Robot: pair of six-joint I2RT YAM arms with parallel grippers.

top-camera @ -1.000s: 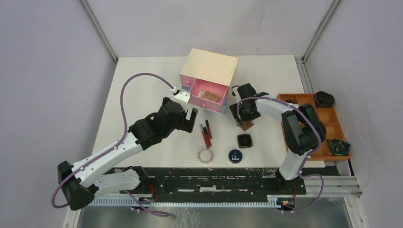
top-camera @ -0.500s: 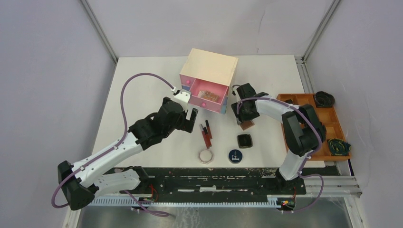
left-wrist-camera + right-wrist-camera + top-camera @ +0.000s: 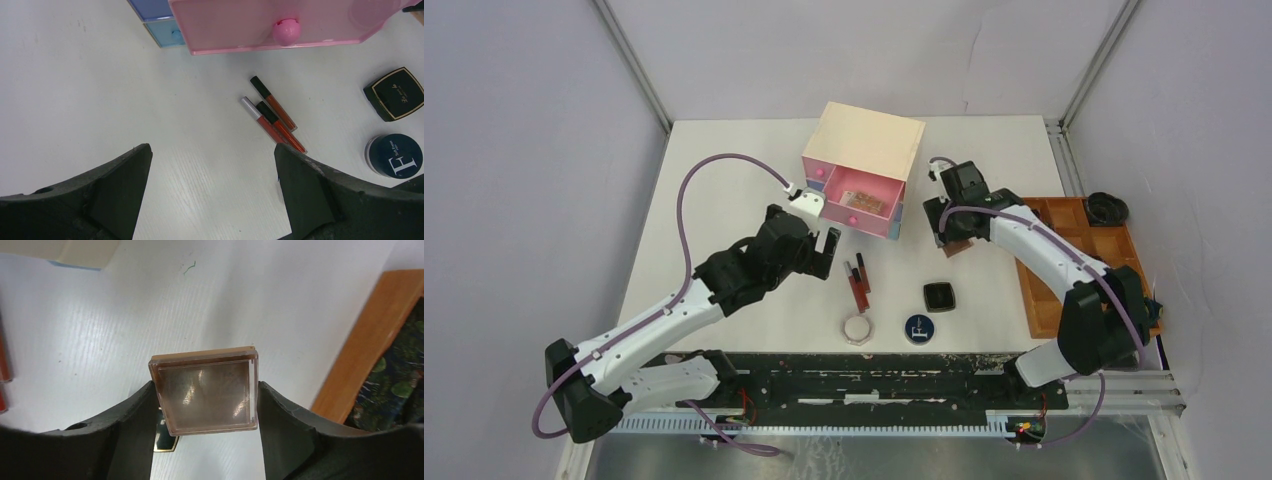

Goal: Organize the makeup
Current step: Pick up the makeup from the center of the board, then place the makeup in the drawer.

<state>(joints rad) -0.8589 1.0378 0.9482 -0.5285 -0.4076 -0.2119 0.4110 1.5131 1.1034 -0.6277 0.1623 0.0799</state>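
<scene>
My right gripper (image 3: pixel 953 238) (image 3: pixel 205 407) is shut on a brown square compact (image 3: pixel 958 248) (image 3: pixel 205 390), held above the table to the right of the open pink drawer (image 3: pixel 848 219). A colourful palette (image 3: pixel 862 203) lies in that drawer. My left gripper (image 3: pixel 828 246) (image 3: pixel 212 165) hangs open over bare table, left of three slim red tubes (image 3: pixel 857 279) (image 3: pixel 272 117). Nearer the front are a black square compact (image 3: pixel 938 296) (image 3: pixel 395 93), a round dark-blue compact (image 3: pixel 917 328) (image 3: pixel 395 156) and a pale octagonal jar (image 3: pixel 858 329).
The beige drawer box (image 3: pixel 869 145) stands at the back centre, with purple and blue drawers (image 3: pixel 160 20) under the pink one. An orange-brown tray (image 3: pixel 1031 280) (image 3: pixel 370 335) with dark coiled items (image 3: pixel 1136 308) lies at the right edge.
The right gripper has closed on the brown compact and carried it up and toward the back right; its arm has swung out. The left arm has not moved.
</scene>
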